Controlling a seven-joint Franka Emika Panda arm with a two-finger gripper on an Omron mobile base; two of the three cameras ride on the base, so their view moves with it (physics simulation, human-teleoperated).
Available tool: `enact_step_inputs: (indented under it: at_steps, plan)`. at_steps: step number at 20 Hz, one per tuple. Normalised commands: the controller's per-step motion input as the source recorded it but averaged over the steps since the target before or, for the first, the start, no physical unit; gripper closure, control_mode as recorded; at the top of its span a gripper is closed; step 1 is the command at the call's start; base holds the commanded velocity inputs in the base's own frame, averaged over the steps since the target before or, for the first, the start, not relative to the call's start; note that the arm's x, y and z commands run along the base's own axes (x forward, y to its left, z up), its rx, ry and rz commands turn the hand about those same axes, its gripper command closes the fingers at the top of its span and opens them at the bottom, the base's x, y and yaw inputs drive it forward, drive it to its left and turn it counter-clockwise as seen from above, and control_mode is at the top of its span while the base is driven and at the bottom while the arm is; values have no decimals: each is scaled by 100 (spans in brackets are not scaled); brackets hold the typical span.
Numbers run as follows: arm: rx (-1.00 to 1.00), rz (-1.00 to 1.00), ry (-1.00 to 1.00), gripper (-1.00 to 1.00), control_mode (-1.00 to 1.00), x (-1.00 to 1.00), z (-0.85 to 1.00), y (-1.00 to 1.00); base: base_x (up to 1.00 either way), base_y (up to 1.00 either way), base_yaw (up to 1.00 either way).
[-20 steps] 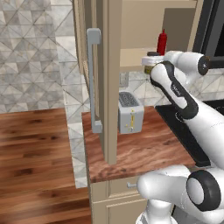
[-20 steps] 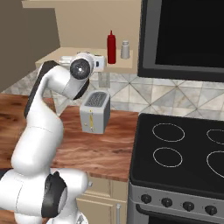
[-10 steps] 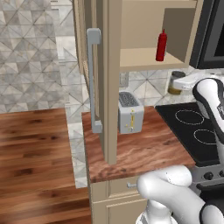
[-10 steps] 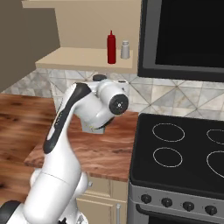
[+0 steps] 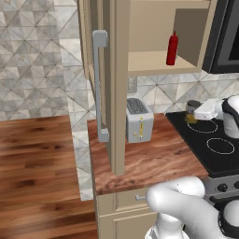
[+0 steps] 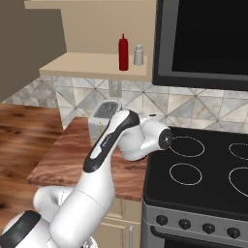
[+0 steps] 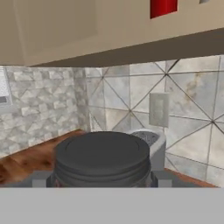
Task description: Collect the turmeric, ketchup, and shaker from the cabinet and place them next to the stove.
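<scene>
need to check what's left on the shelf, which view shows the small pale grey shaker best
The right base view: the small pale grey-white shaker stands whole on the beige cabinet shelf, just right of the slim red ketchup bottle. The hand view catches a grey sliver at its top edge, likely its base. In the left base view I cannot make it out.

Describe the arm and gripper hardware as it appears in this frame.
The arm is glossy white, built of rounded, bulbous links with dark grey to black bands and round caps at the joints. No cables show, but a dark band on the upper link bears a small marking. The gripper has a pale boxy hand; in the hand view its finger tips look like small dark grey blocks.
</scene>
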Motion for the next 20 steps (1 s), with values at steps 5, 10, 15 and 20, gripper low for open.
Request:
enact_step_inputs:
  at_steps: [5,10,15,20]
  plan:
    - [-10,22,-1,100,-100,45,-72,-5,0,0,0]
    - [-4,22,2,100,-100,64,-65,-1,0,0,0]
    - [0,20,3,100,-100,58,-59,-1,0,0,0]
    - [5,15,1,100,-100,26,-42,-7,0,0,0]
